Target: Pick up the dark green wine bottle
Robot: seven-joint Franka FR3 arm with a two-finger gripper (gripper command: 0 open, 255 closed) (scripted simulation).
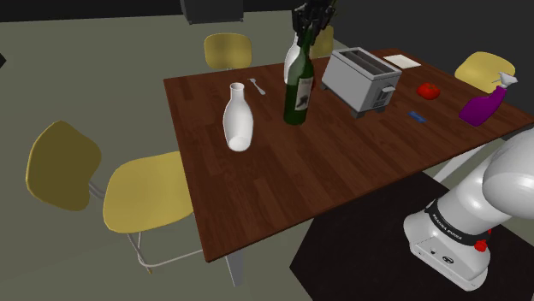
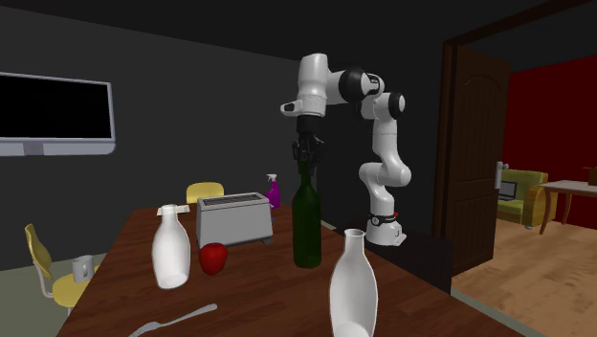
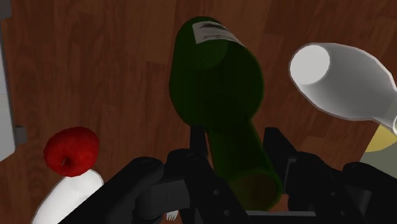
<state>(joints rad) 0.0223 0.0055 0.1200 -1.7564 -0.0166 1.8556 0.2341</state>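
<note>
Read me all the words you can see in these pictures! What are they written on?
No words can be read here.
On the dark green wine bottle, the label: faint marks, too blurred to read.
On the arm's base, the black band: tiny white lettering, too small to read.

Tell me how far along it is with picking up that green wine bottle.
Approach looks done: the gripper sits around the neck of the green wine bottle. The grasp is in hand; whether it has closed yet, I cannot tell. The lift is left: the bottle stands upright on the table.
</note>
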